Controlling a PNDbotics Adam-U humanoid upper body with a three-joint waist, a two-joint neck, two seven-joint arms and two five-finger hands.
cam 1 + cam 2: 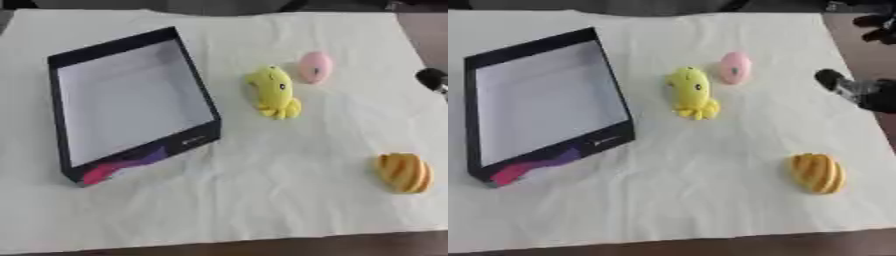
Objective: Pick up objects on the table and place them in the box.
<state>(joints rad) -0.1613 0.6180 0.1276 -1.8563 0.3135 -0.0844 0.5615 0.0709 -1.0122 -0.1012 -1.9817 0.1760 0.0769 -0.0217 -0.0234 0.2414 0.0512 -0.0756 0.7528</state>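
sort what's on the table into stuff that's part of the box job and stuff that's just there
Part of the job:
box, nothing in it yet
yellow plush toy
pink egg-shaped thing
orange striped thing
right hand, reaching in from the right edge

Just there:
white cloth under everything

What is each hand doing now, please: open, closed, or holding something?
Left hand: not in view.
Right hand: at the right edge, holding nothing; open.
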